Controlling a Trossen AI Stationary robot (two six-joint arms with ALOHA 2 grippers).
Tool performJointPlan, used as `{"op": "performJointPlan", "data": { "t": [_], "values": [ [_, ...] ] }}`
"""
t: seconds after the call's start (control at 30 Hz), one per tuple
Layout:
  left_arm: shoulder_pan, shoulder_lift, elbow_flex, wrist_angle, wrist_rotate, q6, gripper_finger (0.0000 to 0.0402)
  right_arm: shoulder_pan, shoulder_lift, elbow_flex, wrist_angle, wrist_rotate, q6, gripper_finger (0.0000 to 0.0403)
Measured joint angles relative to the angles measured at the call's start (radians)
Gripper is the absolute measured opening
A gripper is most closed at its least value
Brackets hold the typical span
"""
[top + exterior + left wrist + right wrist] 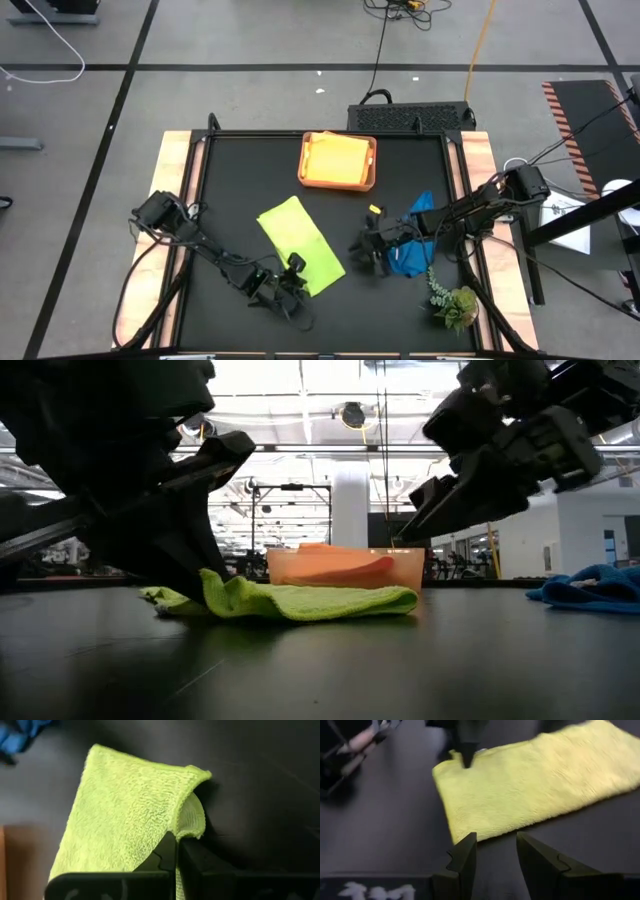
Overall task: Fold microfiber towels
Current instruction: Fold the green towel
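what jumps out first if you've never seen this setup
The lime green towel lies folded in a strip mid-table, and the left gripper is shut on its near corner. Behind it sits an orange tray of folded towels. The right gripper hangs open beside a crumpled blue towel.

Orange tray [369, 184], plant sprig [453, 303]

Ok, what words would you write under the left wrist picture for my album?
Left gripper shut on a corner of the lime green towel on the black table.

lime green towel [298, 243], blue towel [412, 250], orange tray [338, 183], black table [230, 180]
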Motion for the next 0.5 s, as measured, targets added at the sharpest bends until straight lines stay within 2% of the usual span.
{"op": "performJointPlan", "data": {
  "t": [0.17, 0.37, 0.5],
  "values": [
    [-0.012, -0.001, 0.0, 0.001, -0.07, -0.1, 0.0003, 0.03, 0.0, 0.0, 0.0, 0.0, -0.163, 0.0132],
    [-0.034, -0.002, 0.0, 0.007, -0.164, -0.209, 0.0002, 0.042, 0.042, 0.0, 0.034, 0.0, -0.265, 0.0137],
    [-0.059, -0.009, -0.054, 0.139, -0.204, -0.29, 0.0001, 0.042, 0.137, 0.0, 0.153, 0.0, -0.298, 0.0146]
  ]
}}
